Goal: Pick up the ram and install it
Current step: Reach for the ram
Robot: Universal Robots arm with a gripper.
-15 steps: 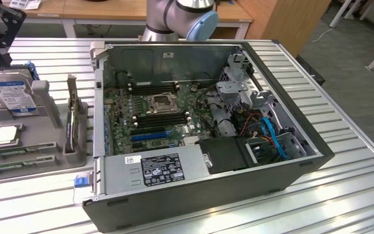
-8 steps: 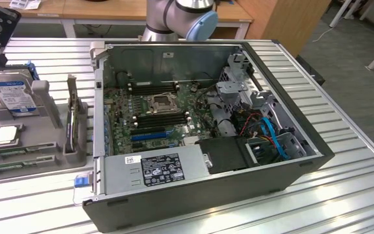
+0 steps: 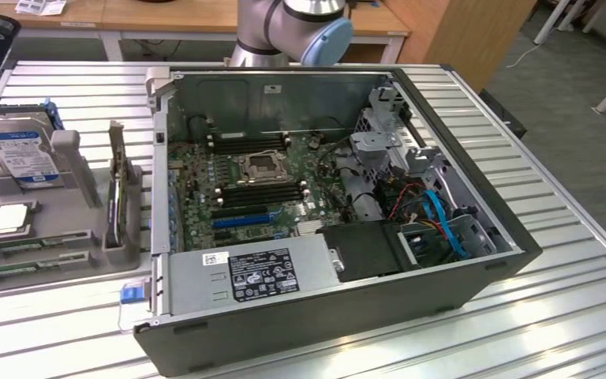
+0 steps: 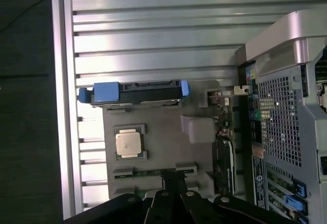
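My claw (image 4: 172, 196) is pinched closed on nothing, high over the ram (image 4: 140, 173) lying in the grey tray (image 4: 163, 132) on the ribbed metal table (image 4: 153, 30). CPU chip (image 4: 127, 144) and hard drive (image 4: 135, 92) share the tray, and the open computer case (image 4: 286, 106) stands beside it.

Silver arm (image 3: 269, 24) with blue joint cap (image 3: 330, 41); black, bolted end effector (image 4: 172, 183).
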